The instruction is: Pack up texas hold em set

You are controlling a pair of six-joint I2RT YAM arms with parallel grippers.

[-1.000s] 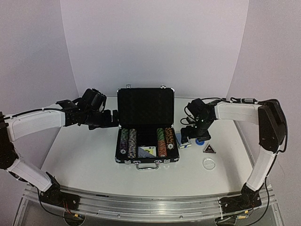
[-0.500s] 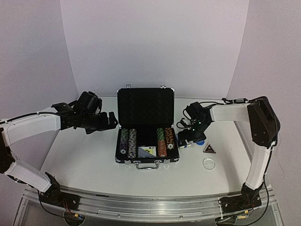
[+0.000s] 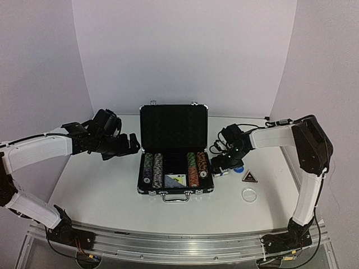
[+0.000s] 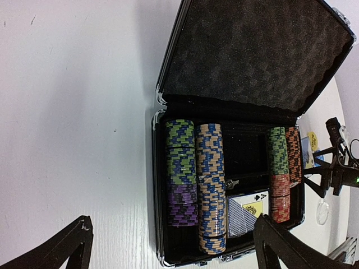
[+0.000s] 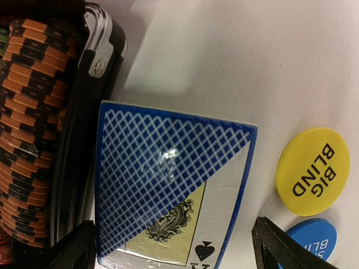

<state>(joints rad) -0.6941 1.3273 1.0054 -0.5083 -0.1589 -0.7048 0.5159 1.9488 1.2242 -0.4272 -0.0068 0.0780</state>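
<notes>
The black briefcase (image 3: 174,128) stands open mid-table, lid up. It holds rows of striped poker chips (image 3: 157,170) and one blue-backed deck (image 3: 175,180). A second blue-backed deck (image 5: 168,190) lies on the table against the case's right side. My right gripper (image 5: 171,230) is open, low over this deck, with a finger on either side. A yellow "BIG BLIND" disc (image 5: 312,171) and a blue disc (image 5: 311,238) lie beside the deck. The dark triangular button (image 3: 249,177) and the clear disc (image 3: 249,194) lie further front right. My left gripper (image 3: 132,143) is open and empty, above the table left of the case.
The case's handle (image 3: 175,197) faces the near table edge. In the left wrist view the case's middle slot (image 4: 245,151) behind the packed deck is bare. White walls close in the table at the back and sides.
My right gripper has moved down and a little left onto the loose deck. My left arm has barely moved and is still now.
</notes>
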